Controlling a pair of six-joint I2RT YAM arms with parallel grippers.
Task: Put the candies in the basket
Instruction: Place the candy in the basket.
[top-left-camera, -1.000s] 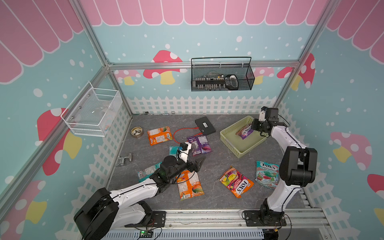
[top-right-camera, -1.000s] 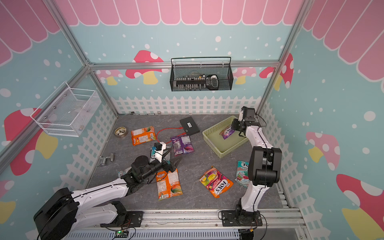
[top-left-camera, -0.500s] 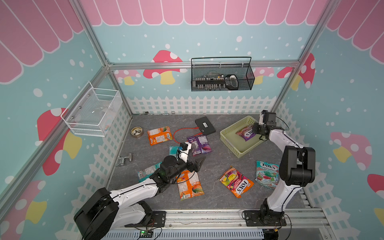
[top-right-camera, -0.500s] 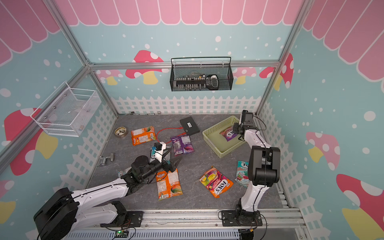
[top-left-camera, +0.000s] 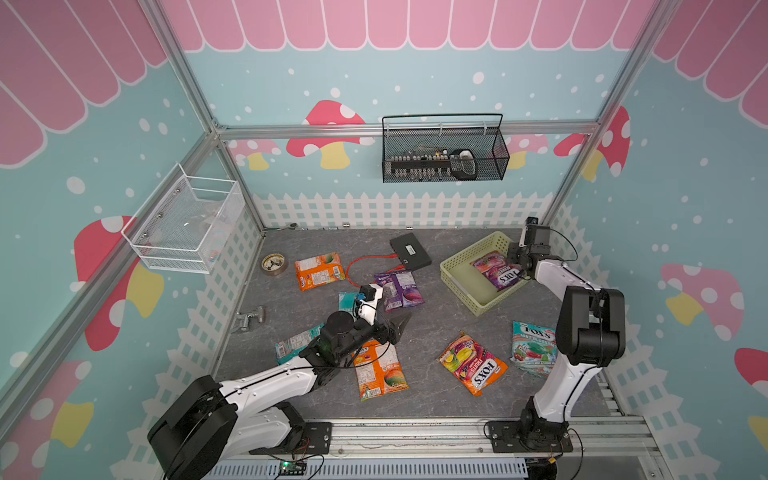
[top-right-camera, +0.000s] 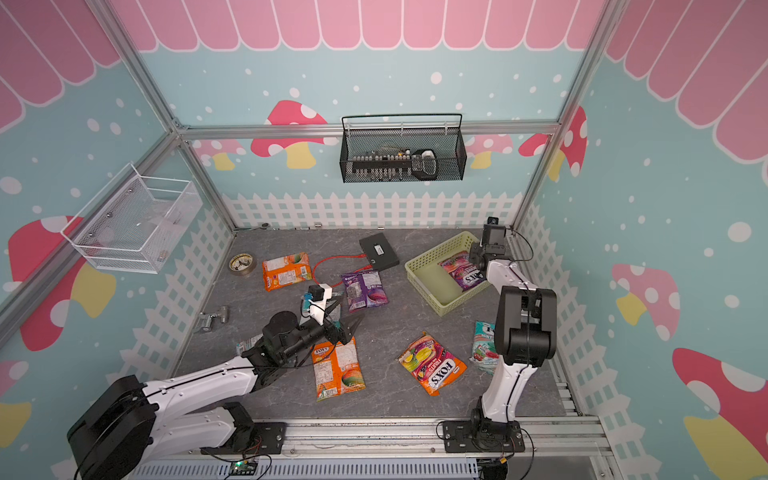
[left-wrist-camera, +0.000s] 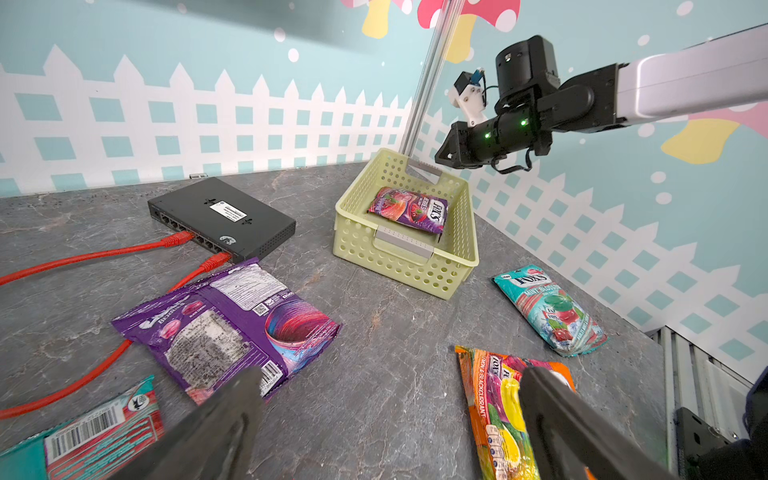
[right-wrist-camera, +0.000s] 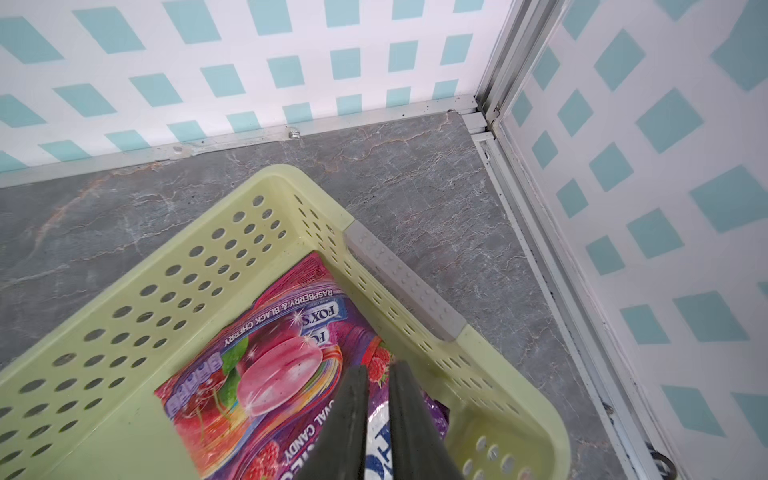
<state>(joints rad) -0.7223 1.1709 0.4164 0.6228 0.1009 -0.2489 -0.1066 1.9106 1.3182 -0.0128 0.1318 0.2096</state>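
Grey marbled tabletop (top-left-camera: 436, 324) is sitting inside a booth with teal mushroom-print walls and a white fence strip. Near the far right corner the basket (top-left-camera: 484, 305) is standing upright. Inside it a purple Fox's bag (top-left-camera: 496, 270) is lying printed side up, its edge leaning on the wall by the right arm.

Above that bag, at the basket's far handle end, the right gripper (left-wrist-camera: 441, 157) is hanging. Its fingers (right-wrist-camera: 353, 415) are showing only a thin gap and are pinching nothing.

Over mid-table the left gripper (left-wrist-camera: 392, 374) is hovering high, jaws spread wide, holding nothing.

Seven candies are lying loose on the table:
- orange bag (top-left-camera: 319, 271) at far left
- purple bag (top-left-camera: 400, 289) at centre, label side up
- teal bag (top-left-camera: 347, 300), partly hidden under the left wrist
- second teal bag (top-left-camera: 293, 345) beside the left arm
- orange Fox's bag (top-left-camera: 379, 370), just below the left gripper
- fruit-print bag (top-left-camera: 471, 368) at near right
- mint bag (top-left-camera: 533, 347), by the right arm's elbow

Black box (top-left-camera: 411, 254) with red cable (top-left-camera: 353, 266) is lying left of the basket. Tape roll (top-left-camera: 274, 263) is resting near the left fence. Black wire basket (top-left-camera: 444, 162) is hanging on the back wall.
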